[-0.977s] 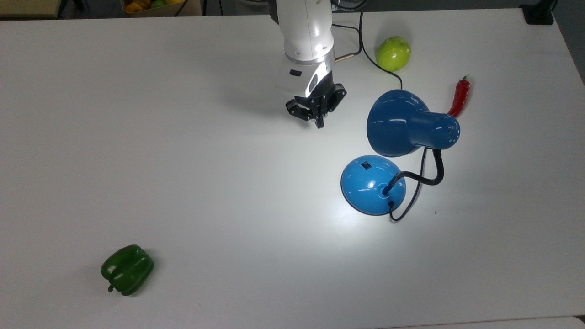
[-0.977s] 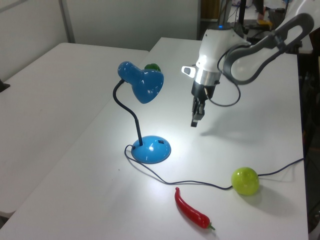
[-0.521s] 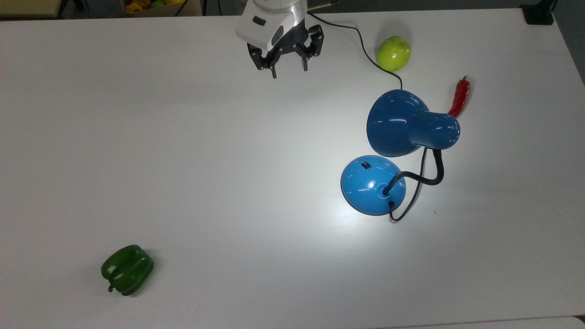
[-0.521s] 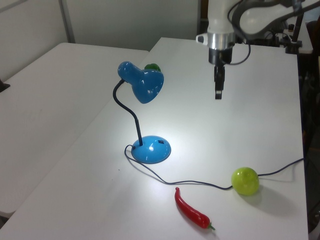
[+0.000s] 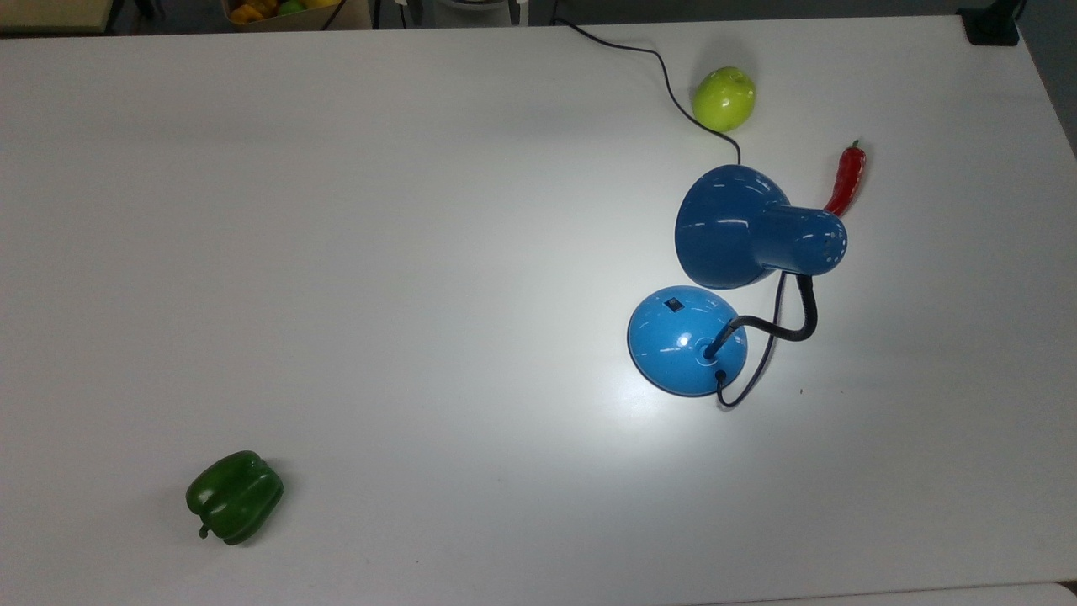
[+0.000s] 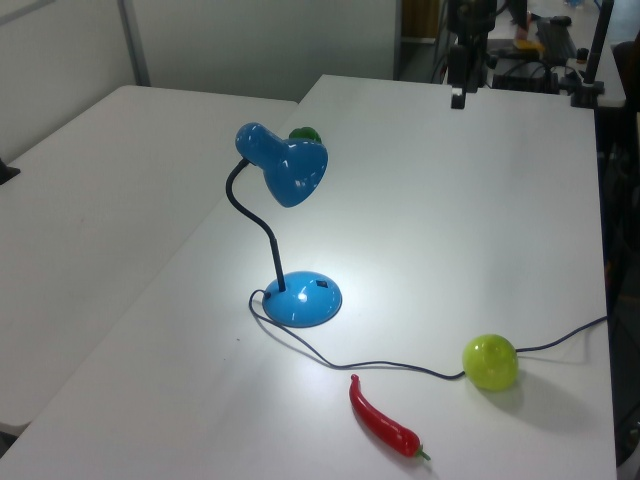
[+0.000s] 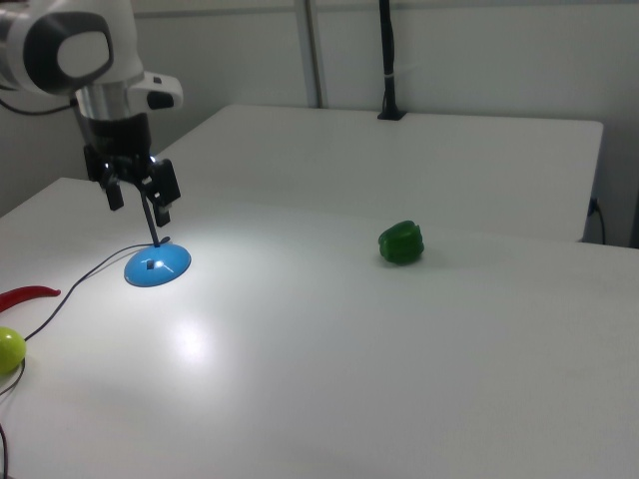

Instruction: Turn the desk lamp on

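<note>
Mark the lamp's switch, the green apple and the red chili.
switch (image 5: 674, 305), top view, black rocker on the desk lamp base
green apple (image 5: 723, 98), top view, middle of fruit
red chili (image 6: 383, 426), left view, mid-body

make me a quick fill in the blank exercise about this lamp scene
1. A bright pool of light on the table by the desk lamp shows the lamp is ____.
2. The lamp's cord runs up against the green ____.
3. The red chili pepper lies closest to the apple and farthest from the green ____ pepper.
4. In the right view, the gripper has its fingers ____.

Missing words: on; apple; bell; open
</note>
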Controlling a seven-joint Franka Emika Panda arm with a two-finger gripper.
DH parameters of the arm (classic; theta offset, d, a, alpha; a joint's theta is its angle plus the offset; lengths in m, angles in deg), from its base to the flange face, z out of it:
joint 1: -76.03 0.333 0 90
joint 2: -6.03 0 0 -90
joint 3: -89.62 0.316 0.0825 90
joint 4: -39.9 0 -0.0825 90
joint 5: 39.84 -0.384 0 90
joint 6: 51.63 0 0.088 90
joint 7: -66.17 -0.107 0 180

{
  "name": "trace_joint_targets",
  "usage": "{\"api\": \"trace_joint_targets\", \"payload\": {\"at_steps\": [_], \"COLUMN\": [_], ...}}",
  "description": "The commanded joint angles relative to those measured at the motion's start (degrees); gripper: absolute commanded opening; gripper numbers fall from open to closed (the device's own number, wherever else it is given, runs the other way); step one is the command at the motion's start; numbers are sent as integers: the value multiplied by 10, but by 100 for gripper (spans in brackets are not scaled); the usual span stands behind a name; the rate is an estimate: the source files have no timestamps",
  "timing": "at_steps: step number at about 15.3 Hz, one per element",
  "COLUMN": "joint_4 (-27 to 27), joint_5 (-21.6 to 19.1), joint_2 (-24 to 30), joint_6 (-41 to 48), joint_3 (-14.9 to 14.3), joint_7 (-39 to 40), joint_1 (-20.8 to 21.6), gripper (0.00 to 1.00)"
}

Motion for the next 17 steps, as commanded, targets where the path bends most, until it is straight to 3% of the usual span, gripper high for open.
{"api": "trace_joint_targets", "payload": {"at_steps": [1,5,10,17], "joint_4": [24,18,21,20], "joint_5": [8,28,30,29], "joint_2": [1,-7,-26,-22], "joint_6": [13,-37,-72,-71], "joint_3": [-33,-32,-33,-32], "joint_7": [-35,-11,91,89], "joint_1": [46,62,57,52], "gripper": [100,100,100,100]}}
